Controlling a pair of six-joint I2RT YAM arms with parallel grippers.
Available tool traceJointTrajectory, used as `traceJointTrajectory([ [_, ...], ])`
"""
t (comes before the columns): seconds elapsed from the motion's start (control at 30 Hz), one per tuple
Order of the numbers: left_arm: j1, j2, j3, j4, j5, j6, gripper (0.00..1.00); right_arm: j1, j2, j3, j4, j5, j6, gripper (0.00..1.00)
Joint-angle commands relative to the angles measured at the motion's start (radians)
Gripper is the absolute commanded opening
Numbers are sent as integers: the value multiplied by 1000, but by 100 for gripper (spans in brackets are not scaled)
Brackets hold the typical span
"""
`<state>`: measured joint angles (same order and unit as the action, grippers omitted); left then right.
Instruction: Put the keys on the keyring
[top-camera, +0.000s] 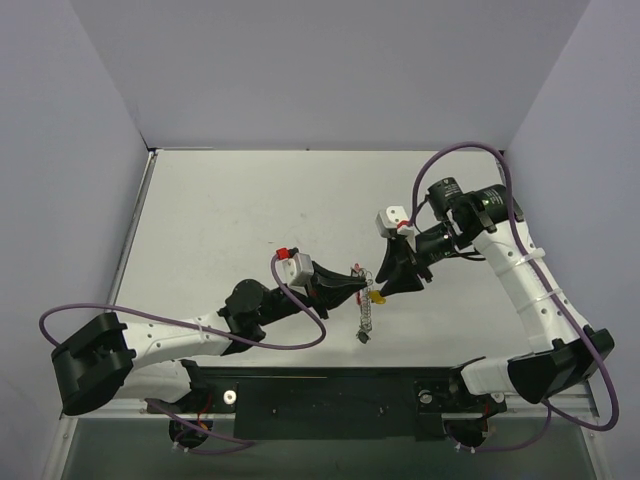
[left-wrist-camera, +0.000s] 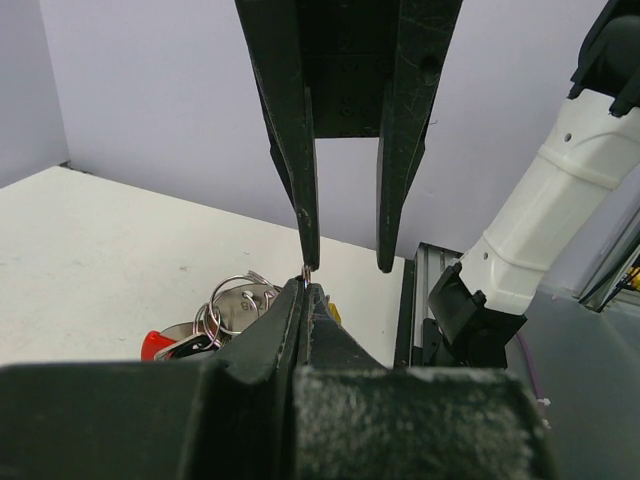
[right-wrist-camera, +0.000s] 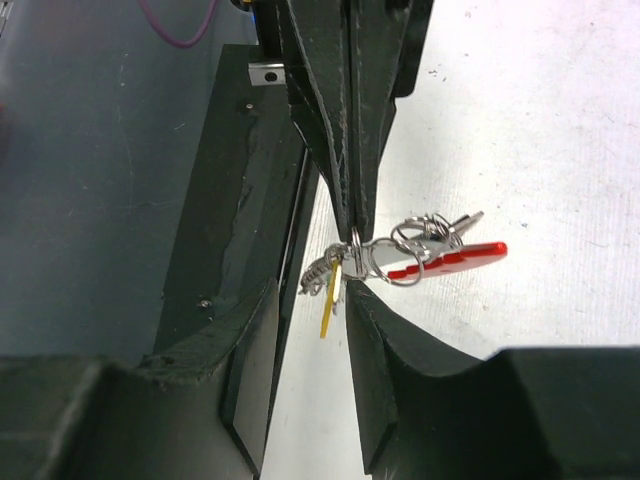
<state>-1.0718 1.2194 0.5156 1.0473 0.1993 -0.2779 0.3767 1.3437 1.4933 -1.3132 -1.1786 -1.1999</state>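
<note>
Keyring (top-camera: 366, 312) hangs above the table (top-camera: 250, 210), pinched in my left gripper's (left-wrist-camera: 305, 290) closed tips. The red key (right-wrist-camera: 450, 260) and yellow key (right-wrist-camera: 329, 298) dangle from it. My right gripper (right-wrist-camera: 310, 290) stands partly open, holding nothing.

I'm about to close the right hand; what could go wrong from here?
The left hand pinches the thin silvery metal keyring only at its fingertips, so a nudge from the open right hand could knock it loose. The small yellow-headed key hangs between the right hand's fingers; closing may clamp it instead of the ring.
</note>
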Motion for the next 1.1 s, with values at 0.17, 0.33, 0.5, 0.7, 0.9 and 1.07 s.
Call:
traceJointTrajectory([
  [0.17,-5,3,49,102,17,-14,0,48,44,35,-72,-23,-3,29],
  [0.33,-5,0,49,100,14,-14,0,59,63,42,-72,-23,-6,29],
  [0.5,-5,2,40,100,6,-10,0,54,40,65,-90,-6,-3,29],
  [0.7,-5,-6,29,97,-8,-7,0,11,-3,56,-90,13,3,32],
  [0.9,-7,-8,43,89,5,-7,0,-4,25,61,-90,1,-6,32],
  [1.07,-10,-6,44,91,5,-7,0,19,49,61,-89,2,-21,31],
])
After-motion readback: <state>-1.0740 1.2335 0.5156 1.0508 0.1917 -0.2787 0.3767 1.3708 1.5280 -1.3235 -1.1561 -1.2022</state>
